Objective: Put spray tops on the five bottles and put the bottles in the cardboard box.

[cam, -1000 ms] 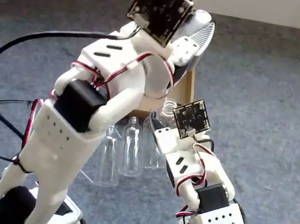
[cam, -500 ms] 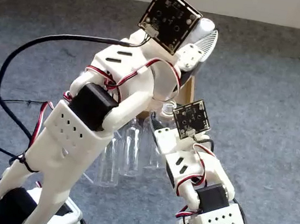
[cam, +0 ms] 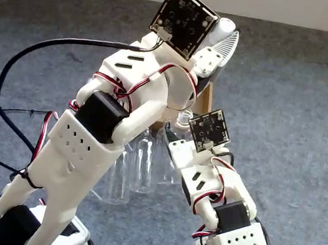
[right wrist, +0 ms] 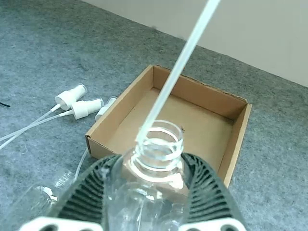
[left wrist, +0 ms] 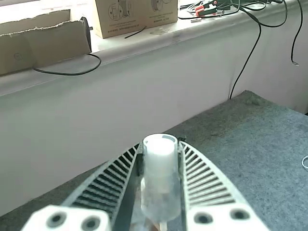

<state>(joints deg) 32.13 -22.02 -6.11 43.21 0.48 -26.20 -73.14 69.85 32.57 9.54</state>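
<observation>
Clamping a bottle (right wrist: 144, 197) just before the cardboard box (right wrist: 192, 91) is the right claw (right wrist: 153, 163); the left claw (left wrist: 160, 145) grips a spray top (left wrist: 159, 183), its tube (right wrist: 178, 67) at the bottle's mouth.

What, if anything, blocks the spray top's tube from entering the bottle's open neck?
Nothing visible does. The white plastic spray top's thin tube meets the uncapped rim of the clear plastic bottle in the jaws of the right gripper.
</observation>
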